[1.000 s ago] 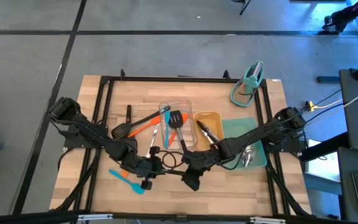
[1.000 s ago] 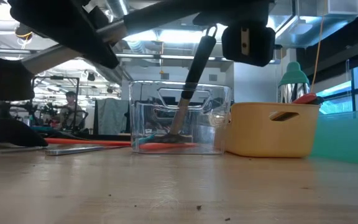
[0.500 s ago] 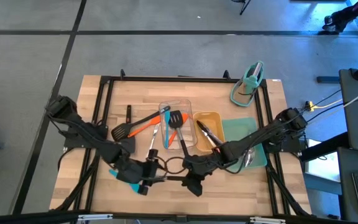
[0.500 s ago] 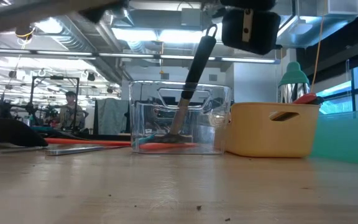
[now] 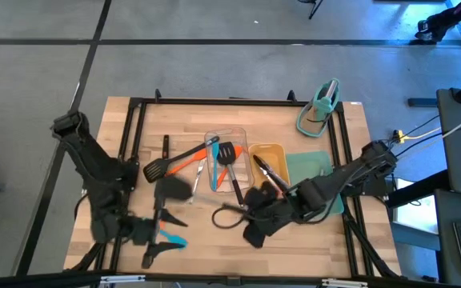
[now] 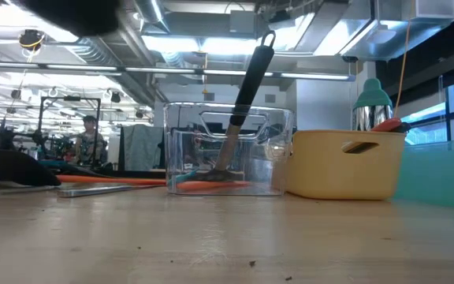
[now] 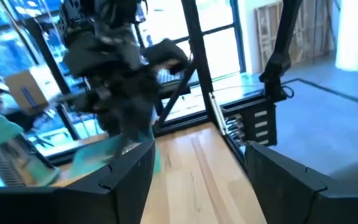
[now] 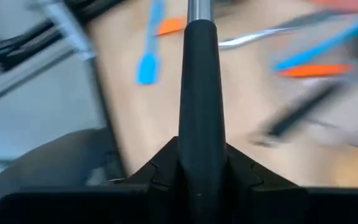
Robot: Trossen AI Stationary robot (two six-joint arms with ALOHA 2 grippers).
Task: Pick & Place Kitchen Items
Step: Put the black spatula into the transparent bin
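Observation:
My right gripper [image 5: 248, 218] hovers over the table's near middle, shut on a black-handled utensil [image 5: 226, 208] with a steel shaft [image 8: 199, 9]. My left gripper [image 5: 157, 238] stands open and level at the near left, above a blue spatula [image 5: 171, 238] that lies flat on the wood; nothing is between its fingers [image 7: 124, 180]. A black slotted turner and an orange spatula [image 5: 174, 164] lie left of the clear tray [image 5: 238, 134]. Another black turner [image 6: 239, 110] leans inside that tray. My right gripper pinches the utensil's black handle [image 8: 199, 124] between its two fingers. The handle runs on along the fingers, out past their ends, toward the table's left. The utensil is lifted clear of the table.
A yellow tray [image 5: 269, 152] with tongs stands right of the clear tray. Beyond it is a teal mat [image 5: 306, 166] with a steel spoon [image 5: 320, 200]. A teal stand [image 5: 320, 108] is at the far right corner. Bare wood lies along the near edge.
My left gripper has opened, let go of the black-handled utensil, and swung up and toward the table's near left corner, turning level. My right gripper has risen with the utensil, out of the top of the low view.

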